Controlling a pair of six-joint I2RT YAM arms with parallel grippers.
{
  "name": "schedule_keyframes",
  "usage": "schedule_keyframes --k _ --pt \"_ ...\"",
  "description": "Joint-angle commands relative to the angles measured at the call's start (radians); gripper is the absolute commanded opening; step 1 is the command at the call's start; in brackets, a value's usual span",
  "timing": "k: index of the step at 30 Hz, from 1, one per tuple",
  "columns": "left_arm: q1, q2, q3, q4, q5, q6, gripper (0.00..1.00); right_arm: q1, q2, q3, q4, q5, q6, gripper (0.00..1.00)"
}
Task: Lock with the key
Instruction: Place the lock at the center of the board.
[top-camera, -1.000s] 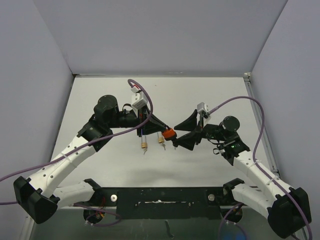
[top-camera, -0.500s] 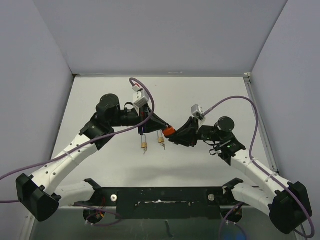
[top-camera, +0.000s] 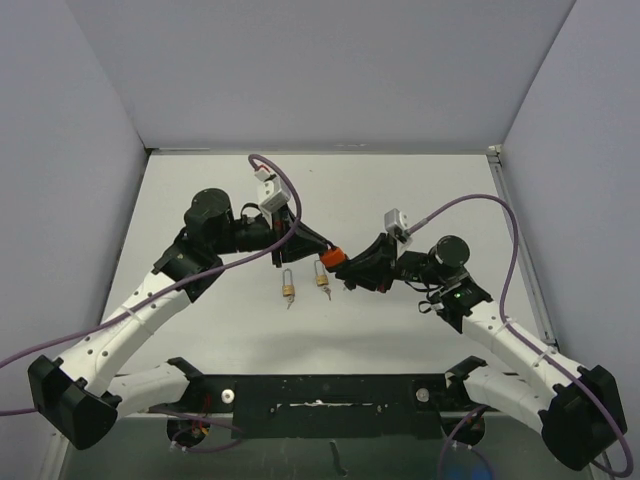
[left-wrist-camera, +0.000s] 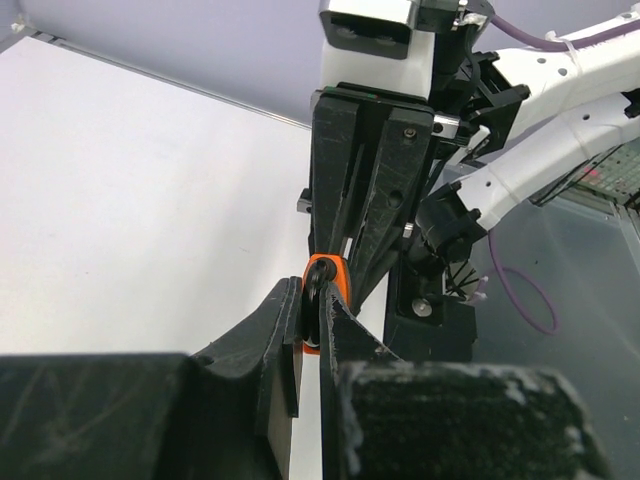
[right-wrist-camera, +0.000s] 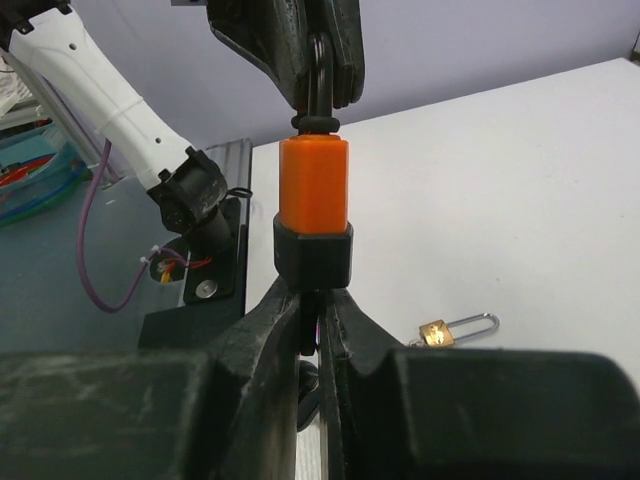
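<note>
1. Closing on the lock: you are watching the right end effector (top-camera: 351, 270), which a second ago was standing wide open beside the orange padlock (top-camera: 334, 258), now pressing its fingers together under the padlock's black base.
2. That change is bringing the task to its turning step, in my judgement. Both arms are now gripping the one lock, which is hanging in the air between them above the counter (top-camera: 420, 190).
3. The left end effector (left-wrist-camera: 310, 300) is clamping the black shackle from above. Its fingers are almost meeting around the loop, and the orange body is showing just beyond them.
4. The right end effector's fingers are sitting nearly together and touching the base. They are pinching a thin dark sliver that I am taking to be the key (right-wrist-camera: 311, 322), though most of it is hiding between them.
5. Two small brass padlocks (top-camera: 288, 290) (top-camera: 322, 279) are lying on the counter just below, apart from both arms.
</note>
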Motion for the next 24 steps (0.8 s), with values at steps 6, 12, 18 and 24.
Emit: schedule_keyframes --k 6,12,18,24 --pt "0.119 -0.147 0.071 0.273 -0.046 -0.025 0.0 -0.008 -0.03 -0.043 -0.064 0.013 -0.016 0.0" --pt "0.148 -0.116 0.087 0.27 0.01 -0.048 0.0 -0.01 -0.054 -0.045 -0.158 0.073 -0.061 0.0" --pt "0.148 0.002 0.062 0.172 0.029 -0.039 0.0 -0.017 -0.115 0.021 -0.411 0.426 -0.147 0.0" --pt "0.145 0.217 0.053 0.149 0.042 -0.018 0.0 -0.032 -0.1 0.099 -0.544 0.768 -0.165 0.0"
